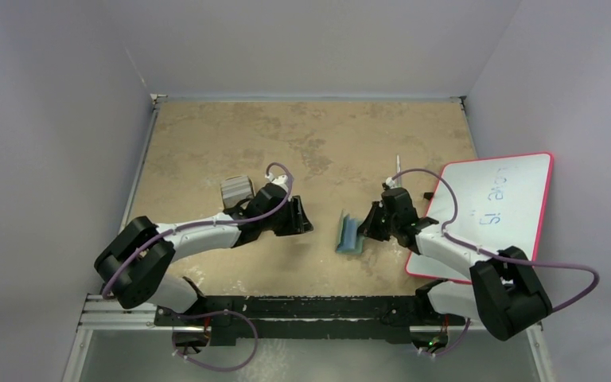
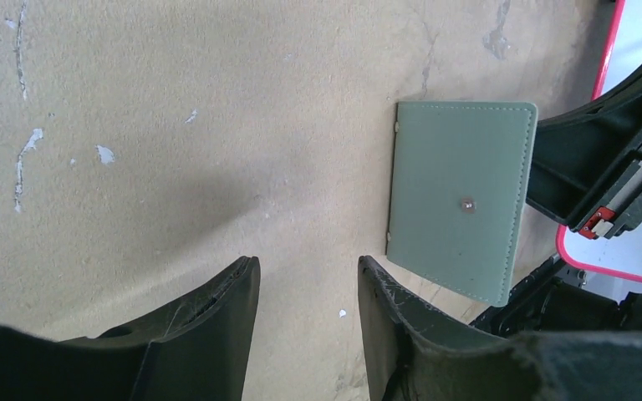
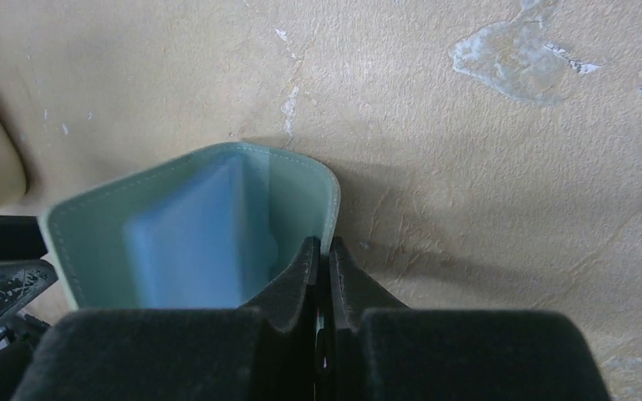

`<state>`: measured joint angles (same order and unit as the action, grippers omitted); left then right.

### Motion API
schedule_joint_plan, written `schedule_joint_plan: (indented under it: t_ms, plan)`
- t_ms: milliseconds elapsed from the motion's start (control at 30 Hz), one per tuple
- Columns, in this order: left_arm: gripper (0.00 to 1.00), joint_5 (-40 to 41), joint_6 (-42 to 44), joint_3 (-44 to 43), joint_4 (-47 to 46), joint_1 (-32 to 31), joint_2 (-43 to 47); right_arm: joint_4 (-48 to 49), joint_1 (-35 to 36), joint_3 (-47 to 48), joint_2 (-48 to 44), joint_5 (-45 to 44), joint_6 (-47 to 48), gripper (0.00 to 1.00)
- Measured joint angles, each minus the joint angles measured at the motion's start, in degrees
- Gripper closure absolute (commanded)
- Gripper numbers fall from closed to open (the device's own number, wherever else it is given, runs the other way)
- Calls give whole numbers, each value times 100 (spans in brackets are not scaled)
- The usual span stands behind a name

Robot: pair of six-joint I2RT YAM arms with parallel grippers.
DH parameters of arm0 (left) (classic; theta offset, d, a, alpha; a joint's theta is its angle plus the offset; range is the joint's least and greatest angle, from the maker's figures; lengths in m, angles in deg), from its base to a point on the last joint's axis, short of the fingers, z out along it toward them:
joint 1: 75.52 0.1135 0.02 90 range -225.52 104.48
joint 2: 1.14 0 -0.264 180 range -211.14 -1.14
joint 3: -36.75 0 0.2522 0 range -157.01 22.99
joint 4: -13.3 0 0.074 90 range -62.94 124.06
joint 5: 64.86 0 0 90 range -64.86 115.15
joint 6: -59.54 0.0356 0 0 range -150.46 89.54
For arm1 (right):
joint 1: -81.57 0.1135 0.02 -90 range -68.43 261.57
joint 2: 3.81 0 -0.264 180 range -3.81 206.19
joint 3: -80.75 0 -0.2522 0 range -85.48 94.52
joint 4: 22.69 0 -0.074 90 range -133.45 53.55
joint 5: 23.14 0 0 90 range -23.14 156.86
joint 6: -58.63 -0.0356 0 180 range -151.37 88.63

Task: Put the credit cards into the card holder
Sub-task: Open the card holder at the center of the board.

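At mid-table, seemingly soft, light wallet (image 1: 348, 235) pinched by one flap's stitched edge in right gripper (image 3: 328, 251), likely floppy if lifted; left gripper (image 2: 309, 276) spread, empty.

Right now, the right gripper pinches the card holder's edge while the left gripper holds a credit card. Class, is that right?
Not quite. The right gripper does pinch the edge of the card holder, but the left gripper holds nothing: the left wrist view shows it open and empty.

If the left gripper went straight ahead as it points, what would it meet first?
Likely bare table, to the left of the card holder. Depth unclear.
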<state>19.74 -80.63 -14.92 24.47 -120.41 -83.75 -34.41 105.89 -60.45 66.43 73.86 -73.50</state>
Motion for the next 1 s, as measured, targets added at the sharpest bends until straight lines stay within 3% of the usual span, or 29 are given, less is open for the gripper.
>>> schedule_joint_plan:
  t_ms: [667, 1000]
  plan:
    - [49, -876, -284, 15, -1445, -33, -256, 313, 0, 48, -365, 599, 83, 97]
    - [49, -949, -208, -37, -1541, -136, -673, 481, 0, 48, -308, 765, 33, 97]
